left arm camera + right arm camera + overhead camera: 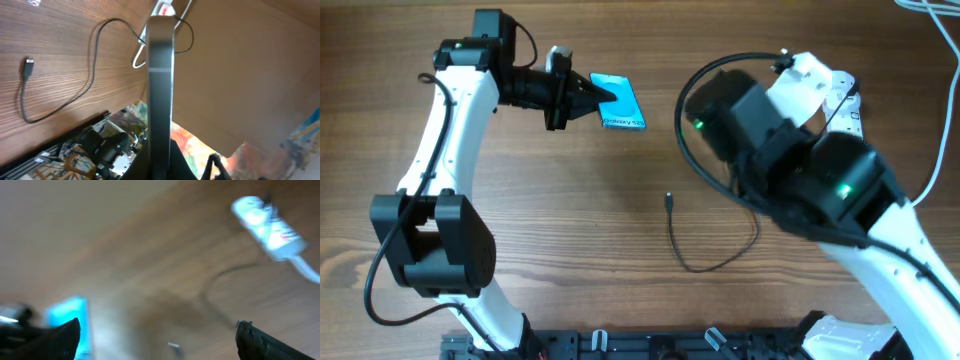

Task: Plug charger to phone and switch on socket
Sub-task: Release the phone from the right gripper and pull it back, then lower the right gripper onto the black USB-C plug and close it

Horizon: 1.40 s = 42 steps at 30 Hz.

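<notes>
The phone [620, 101], with its turquoise screen, is at the far middle of the table, and my left gripper [588, 98] is shut on its left end. In the left wrist view the phone [160, 75] stands edge-on between the jaws [160, 165]. The charger [692, 262] is a thin black cable looping on the wood, its tip [668, 200] free; the tip also shows in the left wrist view [29, 66]. My right gripper [157, 340] is open and empty above the tip [173, 345]; that view is blurred. The white socket [270, 227] with red marks lies beyond it and also shows in the left wrist view [165, 7].
My right arm [790, 150] covers the right middle of the table and leaves most of the socket visible from overhead. A thick white cable [942, 40] runs along the far right edge. A black rail [620, 345] lines the front edge.
</notes>
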Motion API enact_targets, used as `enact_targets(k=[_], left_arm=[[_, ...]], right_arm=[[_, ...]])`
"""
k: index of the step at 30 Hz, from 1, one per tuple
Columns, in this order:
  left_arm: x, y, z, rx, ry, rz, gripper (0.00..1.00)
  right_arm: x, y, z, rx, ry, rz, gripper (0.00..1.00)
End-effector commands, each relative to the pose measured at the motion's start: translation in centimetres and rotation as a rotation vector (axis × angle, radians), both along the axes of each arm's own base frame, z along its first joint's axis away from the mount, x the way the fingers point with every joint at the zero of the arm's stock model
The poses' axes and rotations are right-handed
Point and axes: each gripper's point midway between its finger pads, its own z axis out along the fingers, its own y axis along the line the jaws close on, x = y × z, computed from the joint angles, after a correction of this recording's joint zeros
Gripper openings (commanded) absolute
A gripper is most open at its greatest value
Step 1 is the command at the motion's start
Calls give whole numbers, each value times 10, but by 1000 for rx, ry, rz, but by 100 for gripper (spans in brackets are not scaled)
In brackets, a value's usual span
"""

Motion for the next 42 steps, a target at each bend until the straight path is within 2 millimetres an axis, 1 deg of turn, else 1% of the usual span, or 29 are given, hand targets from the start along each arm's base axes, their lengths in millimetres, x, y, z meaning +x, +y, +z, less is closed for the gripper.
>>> enact_targets(k=[1,4,7,9,12,13,14,15,16,17,18,21,23,25,26,28,29,30,32,34,36,38,42], left_arm=[[-10,-5,23,-64,-40,-33,4],[-17,-10,39,-160,-7,-46,4],[-19,-12,53,-244,-14,-60,4],[-20,-13,58,-271,-13,-63,4],[-19,-12,58,-272,-12,-60,4],[-19,-11,58,-272,-9,-57,4],[-18,-10,58,-271,3,-51,4],[-17,-8,58,-272,10,-43,4],[-16,-5,58,-272,18,-33,4],[-13,-1,58,-272,19,-19,4],[-10,3,58,-272,12,-9,4],[-4,16,56,-260,4,27,4],[0,24,51,-230,3,50,4],[4,35,41,-172,1,83,4],[6,40,36,-145,1,98,4],[10,49,29,-101,2,123,4],[11,52,27,-90,2,131,4],[12,55,25,-76,2,140,4],[14,62,20,-47,3,156,4],[15,67,15,-12,4,171,4],[16,72,10,19,7,181,4],[16,72,8,29,7,182,4],[16,72,8,29,7,182,4]], right_arm=[[-5,-17,-25,-120,167,107,100],[-6,-39,-45,-142,248,48,100],[-7,-49,-62,-129,314,19,100],[-9,-55,-78,-129,361,3,100],[-14,-59,-100,-136,428,0,100],[-16,-55,-109,-139,456,32,100],[-18,-48,-118,-136,486,96,97],[-19,-41,-124,-126,506,154,91],[-20,-27,-135,-106,531,261,87],[-21,-14,-144,-77,545,352,85],[-22,-4,-151,-49,552,408,85],[-26,15,-169,29,570,483,86],[-27,20,-182,52,579,497,86],[-28,22,-198,61,587,503,86],[-28,23,-203,62,588,510,83],[-30,29,-215,59,587,533,71],[-32,33,-219,52,588,548,70],[-34,38,-225,40,599,569,71],[-37,47,-233,22,619,602,76],[-41,55,-245,5,651,622,79],[-43,59,-256,-9,685,629,81],[-45,63,-273,-40,732,653,83],[-42,69,-300,-111,761,677,82]])
